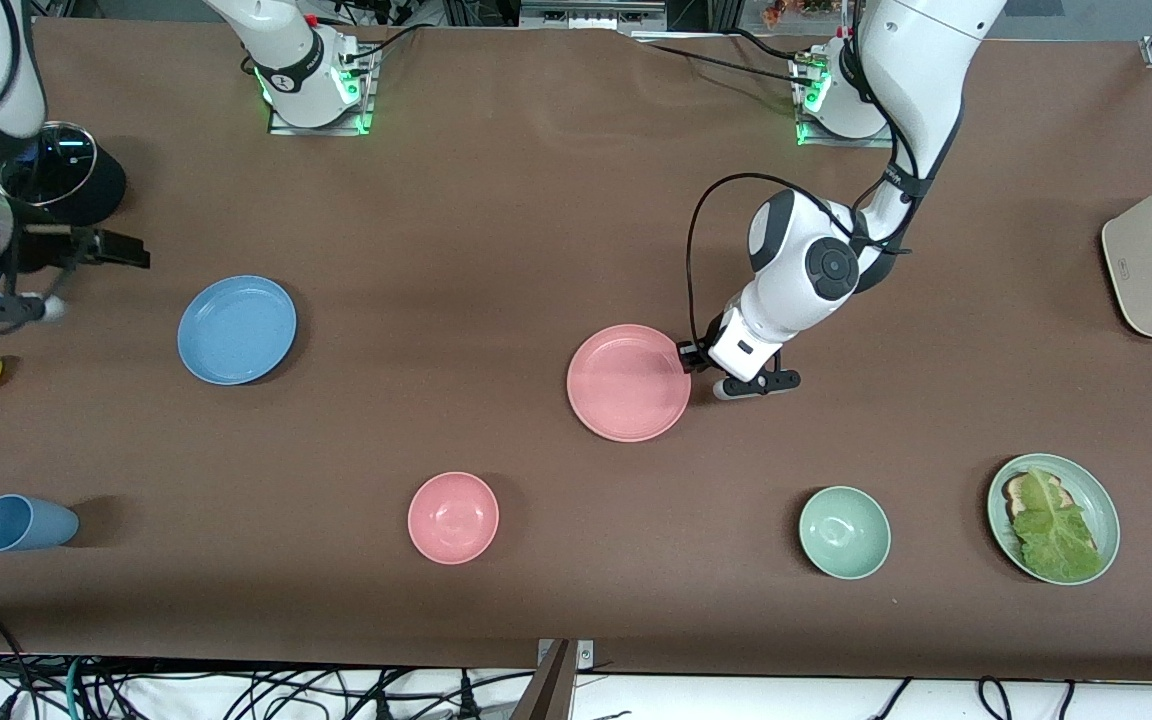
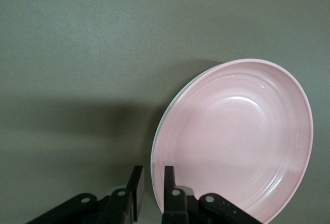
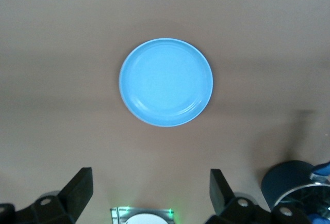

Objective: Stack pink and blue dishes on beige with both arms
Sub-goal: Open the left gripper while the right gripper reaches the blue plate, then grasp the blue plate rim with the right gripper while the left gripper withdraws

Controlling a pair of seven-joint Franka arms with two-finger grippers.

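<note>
Pink bowl (image 1: 453, 517) foremost; left gripper (image 1: 688, 356) low at pink plate (image 1: 628, 382) rim.

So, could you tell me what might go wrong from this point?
1. The left gripper straddles the pink plate's rim with its jaws slightly apart; the plate could shift or tip as they release.
2. No beige plate is visible under the pink one, so the stack cannot be confirmed.
3. The right gripper hangs open above the blue plate, not yet picked up.
</note>
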